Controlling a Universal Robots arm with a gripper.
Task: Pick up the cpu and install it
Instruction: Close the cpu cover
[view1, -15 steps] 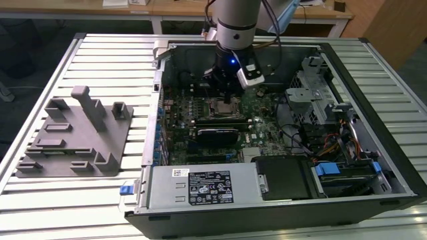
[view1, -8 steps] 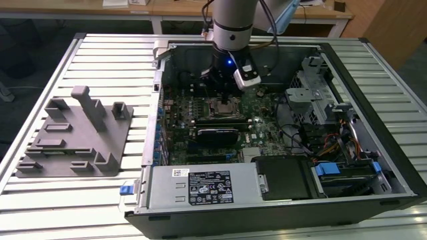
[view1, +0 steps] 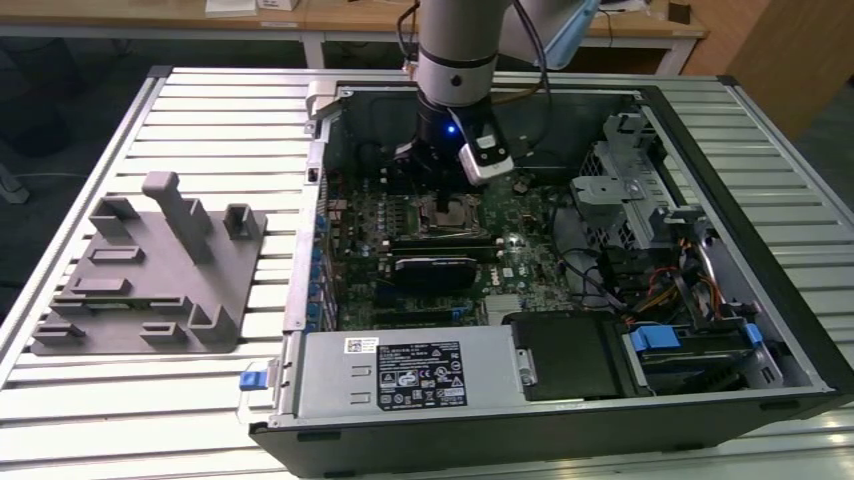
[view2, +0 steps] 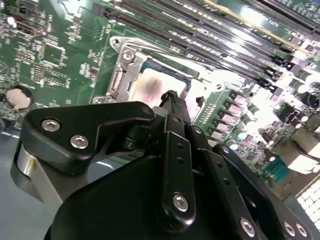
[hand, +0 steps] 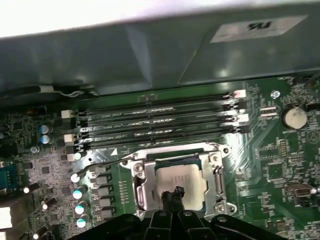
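The cpu (hand: 186, 176) is a pale silver square lying flat inside the metal socket frame (hand: 217, 175) on the green motherboard; it also shows in the second wrist view (view2: 150, 84). My gripper (hand: 173, 193) hangs directly over the cpu's near edge. The two thin black fingertips (view2: 170, 96) are pressed together with no gap, at or just above the chip's top. Nothing is held between them. In the exterior view the gripper (view1: 441, 196) reaches down into the open computer case over the socket (view1: 451, 214).
Several memory slots (hand: 160, 122) run beside the socket. A black heatsink block (view1: 434, 272) lies in front of it. A power supply (view1: 400, 372), drive cage (view1: 627, 190) and cables crowd the case. A grey fixture (view1: 147, 270) stands on the slatted table at the exterior view's left.
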